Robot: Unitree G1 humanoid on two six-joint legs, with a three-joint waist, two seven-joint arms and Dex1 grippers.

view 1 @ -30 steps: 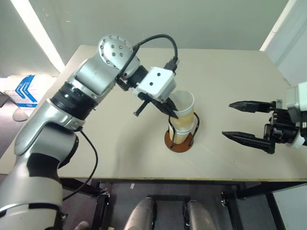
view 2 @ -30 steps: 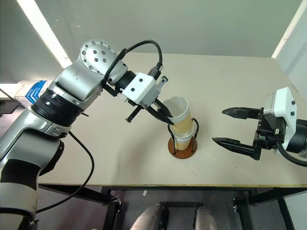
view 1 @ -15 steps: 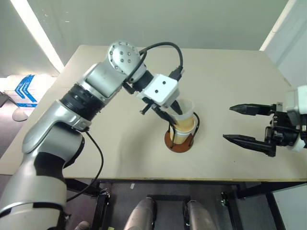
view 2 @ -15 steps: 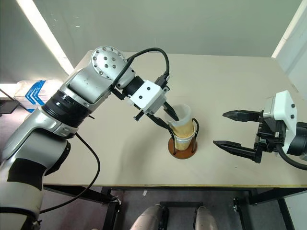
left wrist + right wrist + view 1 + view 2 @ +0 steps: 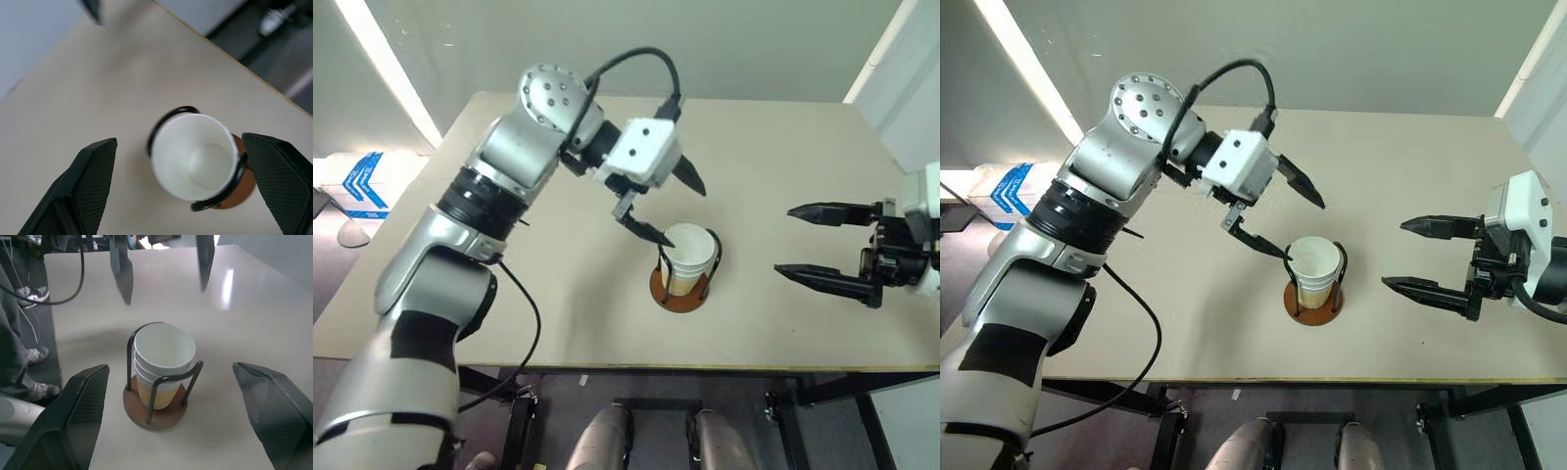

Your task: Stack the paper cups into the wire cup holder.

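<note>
The paper cups [image 5: 689, 257] sit nested in one stack inside the wire cup holder [image 5: 676, 292], upright near the middle of the table. The top cup's white inside faces up [image 5: 195, 156], and the black wire loops [image 5: 164, 378] rise on both sides of the stack over the reddish-brown base [image 5: 157, 412]. My left gripper [image 5: 683, 215] hovers just above and behind the stack, open and empty, one finger tip close to the top rim. My right gripper [image 5: 784, 240] stands open and empty to the right of the holder, well apart from it.
The beige table [image 5: 558, 294] has its front edge close below the holder. A black cable [image 5: 631, 64] loops over my left arm. A person's legs and shoes [image 5: 19, 357] stand beyond the near side of the table. A blue-marked box [image 5: 364, 182] lies on the floor at left.
My left gripper opened and let go of the top cup, which dropped down into the stack. The gripper then rose up and back from it. The right gripper kept still.
</note>
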